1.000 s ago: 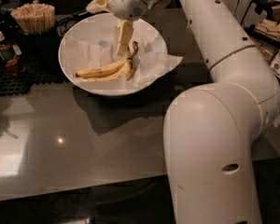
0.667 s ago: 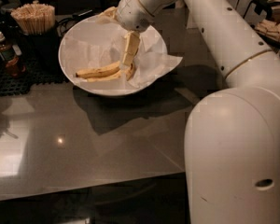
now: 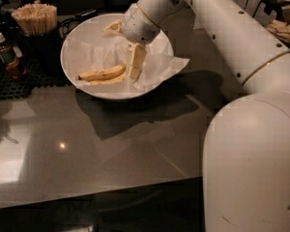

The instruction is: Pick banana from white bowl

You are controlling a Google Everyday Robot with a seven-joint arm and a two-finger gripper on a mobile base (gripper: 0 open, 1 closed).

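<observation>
Lowered since the earlier frame, your pincer (image 3: 136,70) now points down into the white bowl (image 3: 70,45) on the worktop (image 3: 111,149), at the right end of the banana (image 3: 101,74) lying on the paper liner (image 3: 159,66); whether it grips cannot be told.

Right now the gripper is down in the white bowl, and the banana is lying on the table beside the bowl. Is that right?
Not quite. The banana lies inside the white bowl, not beside it, as the camera view shows. The gripper is indeed down in the bowl, at the banana's right end.
</observation>
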